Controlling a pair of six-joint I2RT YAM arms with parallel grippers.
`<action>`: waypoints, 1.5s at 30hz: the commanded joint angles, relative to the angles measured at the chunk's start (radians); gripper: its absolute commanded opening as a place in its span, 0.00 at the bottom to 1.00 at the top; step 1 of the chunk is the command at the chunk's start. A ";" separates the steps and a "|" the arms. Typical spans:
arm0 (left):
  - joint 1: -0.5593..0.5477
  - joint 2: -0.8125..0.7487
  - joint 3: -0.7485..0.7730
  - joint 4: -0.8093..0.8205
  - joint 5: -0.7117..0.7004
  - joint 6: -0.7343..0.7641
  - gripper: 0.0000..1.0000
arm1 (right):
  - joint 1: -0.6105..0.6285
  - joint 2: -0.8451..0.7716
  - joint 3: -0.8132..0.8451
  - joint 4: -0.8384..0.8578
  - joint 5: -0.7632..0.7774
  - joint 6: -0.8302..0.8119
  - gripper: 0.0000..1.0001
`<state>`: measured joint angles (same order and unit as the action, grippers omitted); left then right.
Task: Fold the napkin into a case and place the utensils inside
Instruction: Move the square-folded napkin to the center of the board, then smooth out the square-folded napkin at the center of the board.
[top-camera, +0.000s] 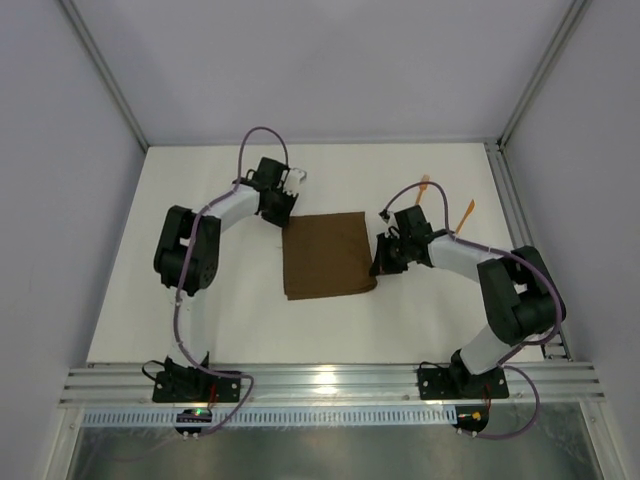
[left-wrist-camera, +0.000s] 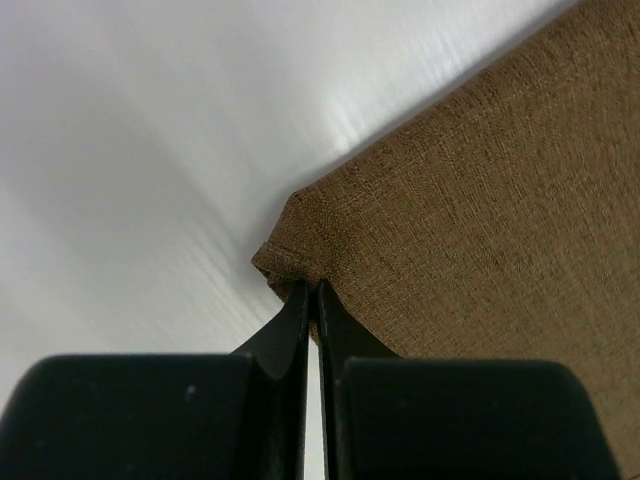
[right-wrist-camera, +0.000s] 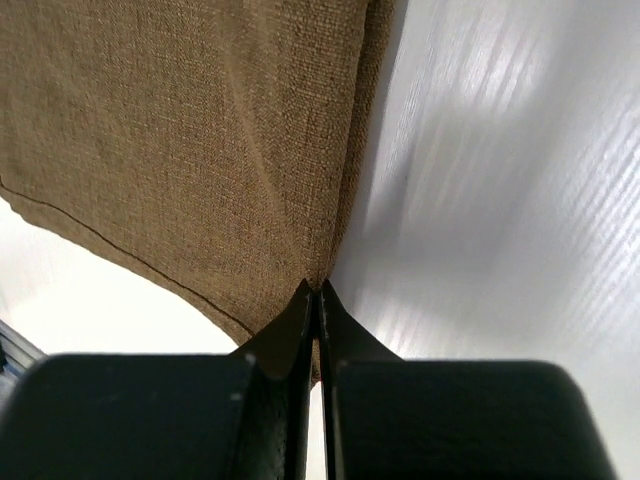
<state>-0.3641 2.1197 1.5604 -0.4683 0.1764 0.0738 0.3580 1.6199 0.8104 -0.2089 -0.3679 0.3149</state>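
The dark brown napkin (top-camera: 326, 255) lies as a rough square in the middle of the white table. My left gripper (top-camera: 283, 222) is shut on its far left corner; the left wrist view shows the cloth (left-wrist-camera: 480, 200) pinched between the fingers at that corner. My right gripper (top-camera: 377, 265) is shut on the napkin's right edge near the front corner; the right wrist view shows the cloth's edge pinched at the fingertips, low on the table. Two thin orange utensils (top-camera: 422, 190) (top-camera: 468, 214) lie on the table at the far right, behind the right arm.
The white table (top-camera: 200, 310) is bounded by an aluminium frame rail (top-camera: 510, 215) on the right and a rail (top-camera: 330, 382) at the front. Grey walls close the back and sides.
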 joint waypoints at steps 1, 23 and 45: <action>0.007 -0.157 -0.167 -0.003 -0.028 -0.012 0.00 | 0.002 -0.092 0.001 -0.119 0.020 -0.079 0.03; 0.007 -0.314 -0.366 -0.038 -0.011 -0.031 0.19 | 0.148 -0.201 0.122 0.055 0.112 -0.059 0.04; -0.001 -0.265 -0.300 -0.039 -0.066 -0.002 0.23 | 0.042 0.497 0.547 0.180 0.084 0.435 0.03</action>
<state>-0.3641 1.7844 1.2297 -0.5182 0.1226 0.0643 0.4065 2.1098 1.3357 -0.0261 -0.3180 0.6800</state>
